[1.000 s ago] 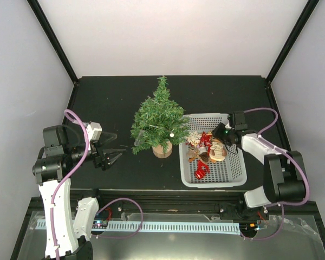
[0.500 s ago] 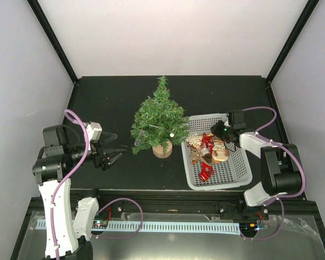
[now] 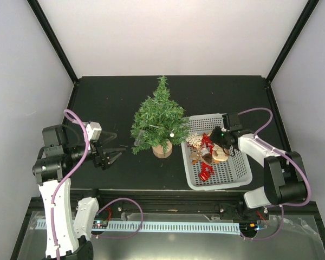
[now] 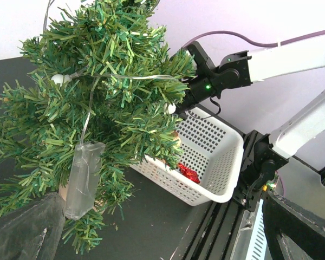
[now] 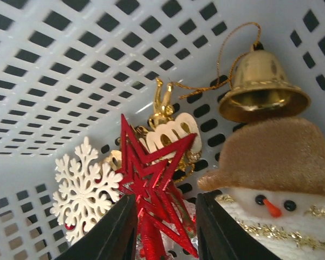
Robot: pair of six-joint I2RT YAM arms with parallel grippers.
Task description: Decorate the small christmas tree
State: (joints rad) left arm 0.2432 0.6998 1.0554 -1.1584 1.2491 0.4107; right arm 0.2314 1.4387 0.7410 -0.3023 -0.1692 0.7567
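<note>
From overhead, the small christmas tree [image 3: 158,120], a dark-green bushy cone on a round pale wooden disc, stands mid-table between the two arms. The left gripper [image 3: 112,157] hovers high over the table with the tree a short way beyond its jaws. The right gripper [image 3: 211,143] is down inside the white perforated plastic basket [image 3: 219,184], which sits just beside the tree's base. Its jaws are in among the ornaments.

In the left wrist camera the tree fills the view straight ahead of the jaws. A clear plastic battery pack [image 4: 84,176] on a thin wire with small white bulbs hangs in the branches. The left fingers [image 4: 21,230] sit at opposite lower corners, spread wide with nothing between them.

The right wrist camera shows a red metallic star ornament [image 5: 151,184] between the jaws, which are part open, not yet closed on it. I don't read that as a grasp yet. Left of the jaws lies a white snowflake ornament [image 5: 81,184]. To their right is a snowman with a brown felt hat [image 5: 271,179], and beyond it a gold bell [image 5: 262,86] on a cord.

The step in hand looks like picking an ornament out of the basket. The next move calls for closing the jaws on the star, then carrying it across to a branch. I can see no hanging loop on it, so it may have to be lodged among the needles.
</note>
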